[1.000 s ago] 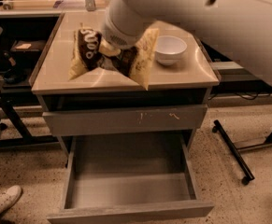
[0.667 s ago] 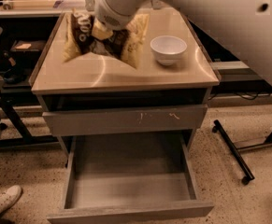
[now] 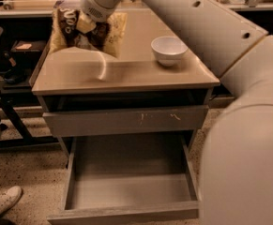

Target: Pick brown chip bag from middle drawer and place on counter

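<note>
1. The robot's big pale arm [image 3: 192,27] sweeps in from the right and reaches across to the far left corner of the bench [image 3: 126,74].
2. At the end of it, the gripper [image 3: 86,27] is buried in the middle of the brown chip bag [image 3: 66,23]. The jaws are clenched on the bag, whose foil bunches inward around them.
3. The bag sits over the bench's back left corner, its dark brown side to the left and its pale yellow side to the right. From here I cannot tell whether its lower edge touches the top or hangs just above it.
4. A white bowl [image 3: 169,49] stands upright on the right part of the bench, well apart from the bag.
5. Below the top, a grey drawer front with orange scuff marks [image 3: 122,121] is closed.
6. Under that, the middle drawer [image 3: 126,191] is pulled right out, showing a bare grey inside.
7. A pale shoe [image 3: 4,201] rests on the speckled floor at the lower left.
</note>
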`<state>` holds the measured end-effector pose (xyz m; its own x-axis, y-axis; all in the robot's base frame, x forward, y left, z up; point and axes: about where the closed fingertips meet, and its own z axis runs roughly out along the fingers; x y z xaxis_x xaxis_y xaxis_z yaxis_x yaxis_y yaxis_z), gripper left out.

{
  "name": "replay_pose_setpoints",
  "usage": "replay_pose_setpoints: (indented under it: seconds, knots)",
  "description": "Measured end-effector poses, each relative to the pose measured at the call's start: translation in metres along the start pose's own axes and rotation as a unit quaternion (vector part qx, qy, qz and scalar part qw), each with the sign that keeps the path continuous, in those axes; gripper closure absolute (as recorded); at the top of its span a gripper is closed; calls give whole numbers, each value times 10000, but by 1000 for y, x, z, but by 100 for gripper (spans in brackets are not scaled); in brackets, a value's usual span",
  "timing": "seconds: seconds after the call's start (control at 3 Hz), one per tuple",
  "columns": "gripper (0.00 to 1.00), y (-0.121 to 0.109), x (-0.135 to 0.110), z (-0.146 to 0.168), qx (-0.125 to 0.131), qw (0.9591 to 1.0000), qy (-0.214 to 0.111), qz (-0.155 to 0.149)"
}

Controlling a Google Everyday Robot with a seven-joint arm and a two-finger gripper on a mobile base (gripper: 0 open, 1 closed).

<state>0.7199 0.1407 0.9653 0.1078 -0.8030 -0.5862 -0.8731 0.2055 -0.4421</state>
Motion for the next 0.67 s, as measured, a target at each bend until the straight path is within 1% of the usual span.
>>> replay_pose_setpoints:
  seconds: [0.33, 0.67]
  knots:
    - [100, -1, 2, 44, -314, 9994, -52, 129]
    - [100, 10, 11, 77, -576, 9980, -18, 250]
